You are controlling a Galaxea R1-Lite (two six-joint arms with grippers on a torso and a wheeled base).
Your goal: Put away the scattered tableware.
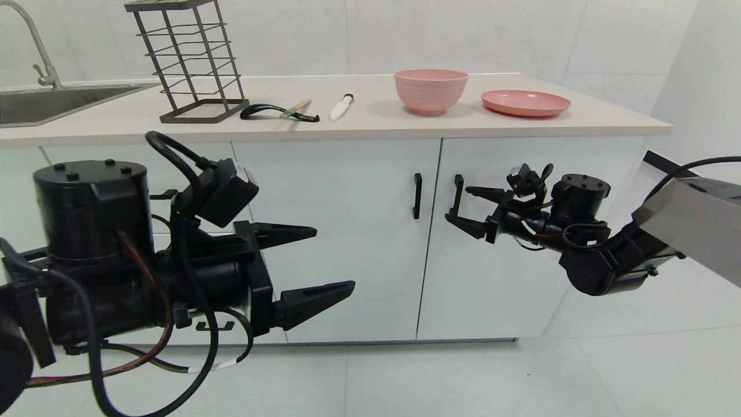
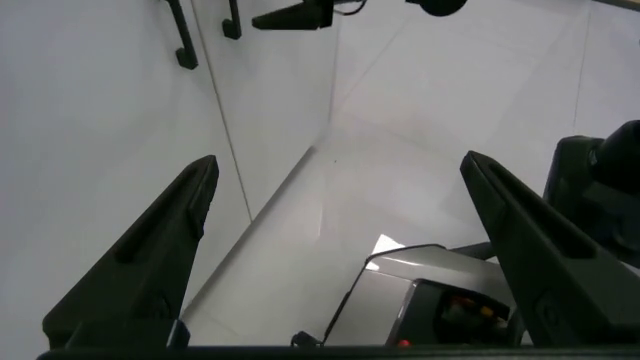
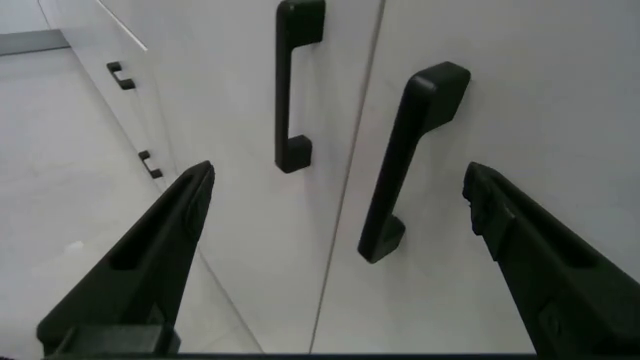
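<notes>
Tableware first, from the head view: the pink bowl, pink plate, white knife and black utensil all lie on the counter, beside the wire rack. Nothing is put away yet. My right gripper sits at the right door handle with its jaws spread. My left gripper hangs higher in front of the cabinet, also spread and holding nothing.

From the left wrist view, the left gripper has both fingers wide apart over the floor, near the cabinet front.

From the right wrist view, the right door handle stands between the parted fingers of the right gripper, ahead of the tips; the left door handle is just beside it.

I judge the step in hand is opening the cabinet. Next I'd ease forward until the handle is between the fingers, clamp, then pull along the door's arc.
</notes>
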